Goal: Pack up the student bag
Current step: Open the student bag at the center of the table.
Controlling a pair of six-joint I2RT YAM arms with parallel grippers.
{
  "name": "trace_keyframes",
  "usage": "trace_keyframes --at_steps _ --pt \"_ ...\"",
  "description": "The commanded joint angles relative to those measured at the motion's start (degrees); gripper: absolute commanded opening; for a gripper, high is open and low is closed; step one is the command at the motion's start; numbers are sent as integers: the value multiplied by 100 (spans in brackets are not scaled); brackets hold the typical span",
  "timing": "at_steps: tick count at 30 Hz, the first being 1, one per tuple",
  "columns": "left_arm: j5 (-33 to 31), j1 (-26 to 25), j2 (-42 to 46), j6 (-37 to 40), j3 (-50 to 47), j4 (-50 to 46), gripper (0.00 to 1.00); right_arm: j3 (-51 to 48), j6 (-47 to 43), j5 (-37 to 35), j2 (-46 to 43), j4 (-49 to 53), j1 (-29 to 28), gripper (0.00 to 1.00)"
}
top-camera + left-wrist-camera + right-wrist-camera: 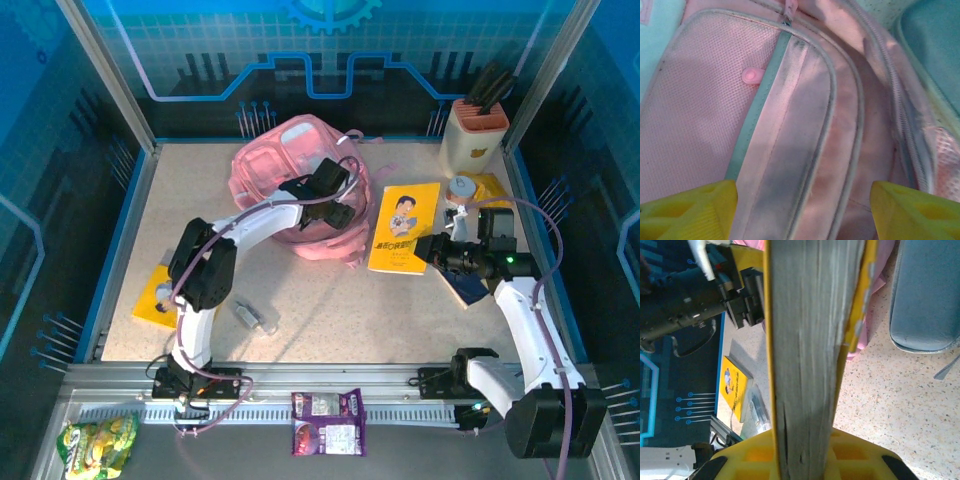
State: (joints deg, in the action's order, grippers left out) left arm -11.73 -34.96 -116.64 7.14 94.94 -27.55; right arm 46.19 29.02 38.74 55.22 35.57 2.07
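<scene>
On the near rail lie a purple packet (328, 422) and a green packet (97, 441). Mid-table, the right gripper (433, 250) is clamped on the edge of a yellow book (405, 228). Farther back, the left gripper (335, 205) hangs over the pink backpack (275, 165), its fingers spread and holding nothing. The backpack lies at the table's (330, 290) far centre. A knife block (475, 135) stands in the far right corner.
</scene>
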Motion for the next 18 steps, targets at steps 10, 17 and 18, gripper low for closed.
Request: trace_keyframes --at_steps 10,17,18 --pt "154 329 -1007 172 865 -709 61 -5 288 550 -86 -499 119 0" --pt "138 376 -894 189 715 -675 33 -40 290 567 -151 -475 127 0" --pt "127 377 -834 215 680 -681 28 -19 281 569 -152 -449 122 0"
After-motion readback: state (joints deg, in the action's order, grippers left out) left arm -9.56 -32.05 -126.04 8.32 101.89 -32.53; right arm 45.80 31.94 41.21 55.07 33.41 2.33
